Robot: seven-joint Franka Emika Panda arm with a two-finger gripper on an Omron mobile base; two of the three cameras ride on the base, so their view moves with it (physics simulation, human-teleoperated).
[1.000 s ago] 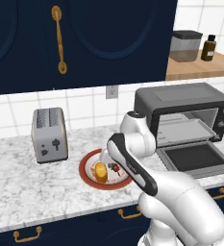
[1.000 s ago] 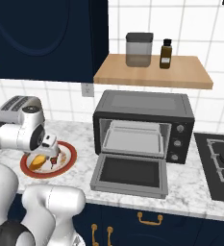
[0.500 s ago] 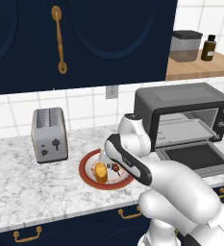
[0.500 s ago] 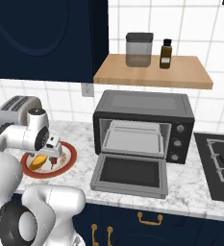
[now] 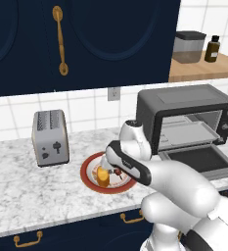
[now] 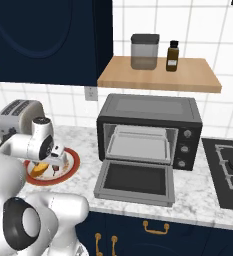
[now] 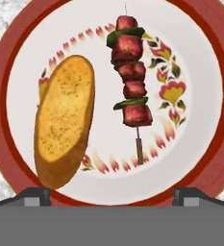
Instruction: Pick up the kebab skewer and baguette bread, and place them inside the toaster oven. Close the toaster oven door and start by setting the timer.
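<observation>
Nothing is moved yet; the kebab skewer (image 7: 130,79) and baguette bread (image 7: 64,119) lie on the plate (image 7: 200,158); the toaster oven door (image 6: 135,181) hangs open; the fingers (image 7: 34,196) are spread, empty.

In the hand view you see the kebab skewer (image 7: 130,81) lying upright right of centre, red meat chunks with green bits. The golden baguette bread (image 7: 64,120) lies left of it, apart. The toaster oven (image 6: 149,132) stands centre-frame, its door (image 6: 135,181) dropped open.

Baguette bread (image 7: 64,120) and kebab skewer (image 7: 130,84) lie side by side on plate (image 7: 207,96).
</observation>
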